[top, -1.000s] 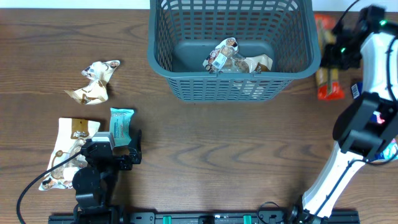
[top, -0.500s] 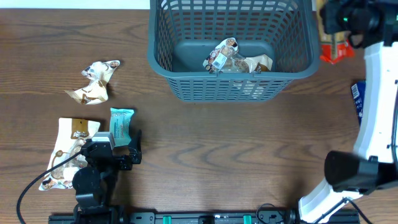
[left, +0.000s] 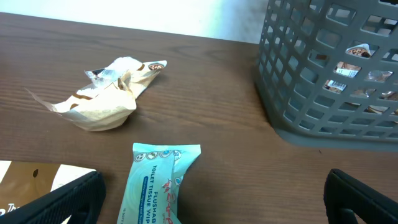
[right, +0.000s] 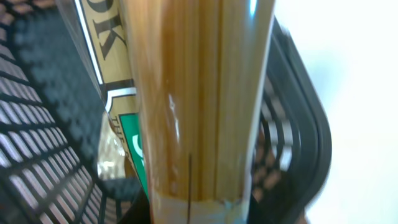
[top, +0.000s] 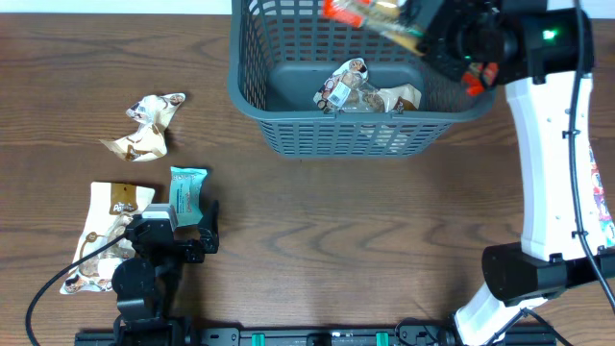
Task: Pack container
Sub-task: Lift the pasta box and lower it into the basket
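Note:
The container (top: 252, 91), a large dark grey lattice basket, stands at the back middle of the table with a couple of snack packets (top: 351, 86) on its floor. My right gripper (top: 423, 34) is shut on a long clear packet of golden sticks (top: 370, 14) with orange ends, held above the basket's back right part. In the right wrist view the stick packet (right: 193, 99) fills the frame over the lattice wall (right: 37, 155), hiding the fingers. My left gripper (left: 211, 205) stands open low at the front left, with a teal wipes packet (left: 158, 186) lying on the table beyond and below its fingers (left: 56, 202).
A crumpled cream wrapper (top: 146, 125) lies left of the basket. A flat cream snack bag (top: 101, 235) lies beside the left arm, next to the teal wipes packet (top: 187, 192). The white right arm (top: 553, 163) rises along the right edge.
The right arm has swung left from beside the basket, carrying the stick packet up over its rim. The left arm has not moved.

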Action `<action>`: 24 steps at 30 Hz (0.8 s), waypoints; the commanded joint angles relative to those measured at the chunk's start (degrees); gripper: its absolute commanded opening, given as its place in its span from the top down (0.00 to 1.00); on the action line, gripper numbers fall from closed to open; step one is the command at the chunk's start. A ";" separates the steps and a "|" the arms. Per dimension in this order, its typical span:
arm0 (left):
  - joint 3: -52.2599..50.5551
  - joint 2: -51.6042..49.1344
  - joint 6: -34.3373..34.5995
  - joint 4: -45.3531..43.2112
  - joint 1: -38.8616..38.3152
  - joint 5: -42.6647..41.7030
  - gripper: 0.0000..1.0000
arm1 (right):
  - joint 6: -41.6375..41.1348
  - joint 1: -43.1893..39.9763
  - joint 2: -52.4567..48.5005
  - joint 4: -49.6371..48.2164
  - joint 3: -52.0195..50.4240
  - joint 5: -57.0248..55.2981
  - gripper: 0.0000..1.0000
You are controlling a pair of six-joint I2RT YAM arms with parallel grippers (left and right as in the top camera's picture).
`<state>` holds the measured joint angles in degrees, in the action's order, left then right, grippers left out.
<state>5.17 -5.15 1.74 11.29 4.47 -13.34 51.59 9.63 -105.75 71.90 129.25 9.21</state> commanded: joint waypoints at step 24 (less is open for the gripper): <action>-1.46 -0.07 0.74 0.11 0.28 -1.22 0.01 | 3.78 4.24 -22.05 3.34 1.73 5.09 0.99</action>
<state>5.17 -5.15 1.74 11.29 4.47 -13.58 54.87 12.86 -128.92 74.74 129.21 11.53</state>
